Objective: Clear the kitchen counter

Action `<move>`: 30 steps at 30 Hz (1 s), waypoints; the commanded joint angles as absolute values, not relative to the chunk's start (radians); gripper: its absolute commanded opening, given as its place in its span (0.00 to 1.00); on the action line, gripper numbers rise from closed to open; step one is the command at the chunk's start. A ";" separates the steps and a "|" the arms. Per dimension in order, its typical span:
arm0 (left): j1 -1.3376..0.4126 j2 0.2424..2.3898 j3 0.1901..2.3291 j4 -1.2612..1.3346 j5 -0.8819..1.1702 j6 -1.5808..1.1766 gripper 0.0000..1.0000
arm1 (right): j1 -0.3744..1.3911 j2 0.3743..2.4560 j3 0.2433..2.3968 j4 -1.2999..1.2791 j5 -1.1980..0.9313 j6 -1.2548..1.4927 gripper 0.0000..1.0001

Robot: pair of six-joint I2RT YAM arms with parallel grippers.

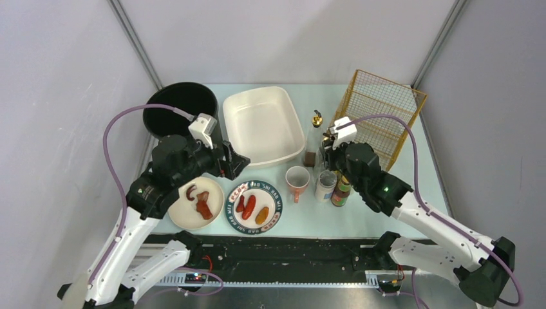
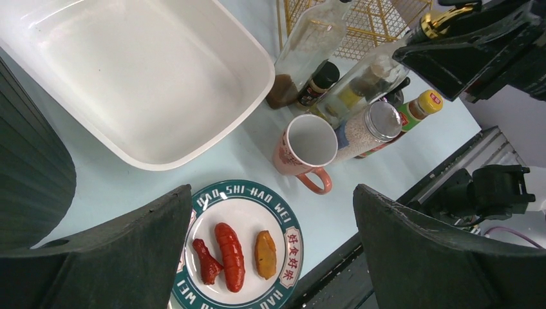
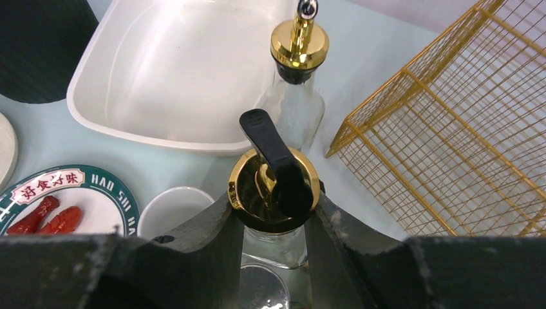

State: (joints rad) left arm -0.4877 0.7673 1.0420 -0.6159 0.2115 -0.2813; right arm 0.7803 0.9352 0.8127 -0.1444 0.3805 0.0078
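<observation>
The mint-green kitchen counter (image 1: 302, 217) holds dishes and bottles. My right gripper (image 1: 330, 149) is shut on the neck of a clear glass oil bottle (image 3: 275, 187) with a gold cap and black spout, and its fingers (image 3: 212, 238) press both sides. I cannot tell if the bottle is off the counter. My left gripper (image 1: 235, 164) is open and empty. It hovers above the green-rimmed plate (image 2: 293, 248), which holds a red sausage, a small red drumstick and a yellow piece. A pink mug (image 1: 297, 181) stands between the arms.
A white tub (image 1: 261, 122) and a black pot (image 1: 180, 106) stand at the back left. A gold wire basket (image 1: 380, 116) is at the back right. A second gold-capped bottle (image 1: 316, 119), a silver-lidded jar (image 1: 325, 185) and a sauce bottle (image 1: 340, 191) crowd the right gripper. A cream plate (image 1: 180, 215) holds red food.
</observation>
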 commanded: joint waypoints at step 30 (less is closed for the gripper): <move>-0.489 0.747 1.035 -0.600 0.199 -0.241 0.98 | 0.784 0.942 1.321 -0.022 0.686 -0.329 0.00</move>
State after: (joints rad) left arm -0.4877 0.7586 1.0264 -0.6163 0.2039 -0.2680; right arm 0.7952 0.9249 1.2442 -0.2089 0.5964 -0.2180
